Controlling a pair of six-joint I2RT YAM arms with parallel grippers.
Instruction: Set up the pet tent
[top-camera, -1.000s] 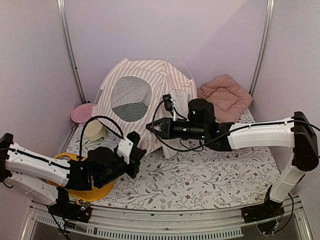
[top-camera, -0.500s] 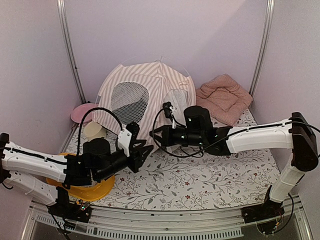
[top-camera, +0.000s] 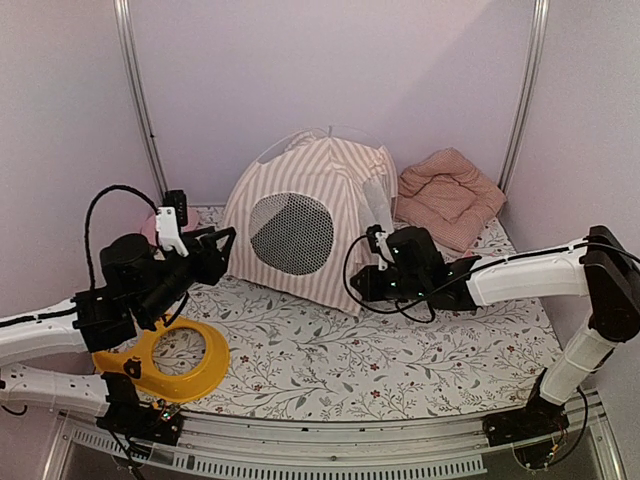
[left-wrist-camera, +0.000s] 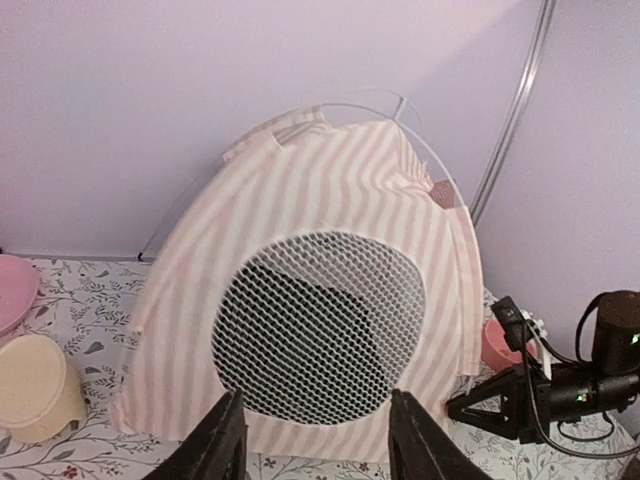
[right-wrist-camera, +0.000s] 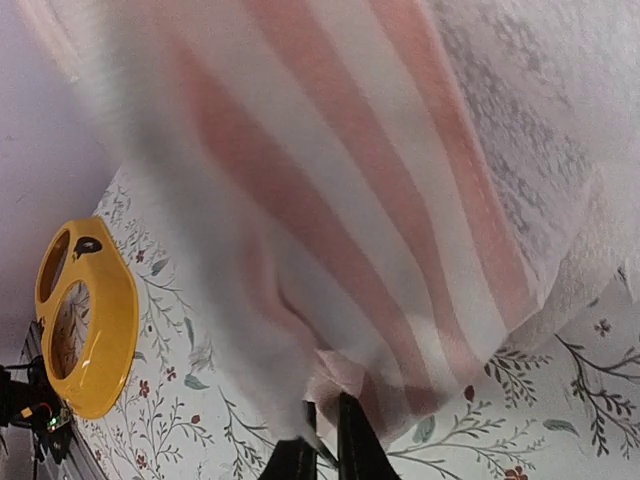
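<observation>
The pet tent (top-camera: 300, 215) stands upright at the back middle of the table, pink-and-white striped, with its round mesh window (top-camera: 292, 233) facing forward and thin wire poles arching over the top. My left gripper (top-camera: 222, 240) is open and empty, raised just left of the tent. In the left wrist view the tent (left-wrist-camera: 330, 200) fills the middle, seen between my open fingers (left-wrist-camera: 215, 450). My right gripper (top-camera: 358, 285) is shut on the tent's lower front corner. In the right wrist view it (right-wrist-camera: 325, 452) pinches the striped fabric hem (right-wrist-camera: 380, 385).
A pink checked cushion (top-camera: 450, 195) lies at the back right. A yellow ring-shaped piece (top-camera: 165, 362) lies at the front left under my left arm. A cream cup (left-wrist-camera: 35, 400) and a pink dish (left-wrist-camera: 10, 295) sit left of the tent. Metal frame posts (top-camera: 140, 100) stand at the back.
The tent has shifted right and now stands fuller and upright. My left arm has drawn back and up to the left. My right gripper has moved right and down at the tent's corner.
</observation>
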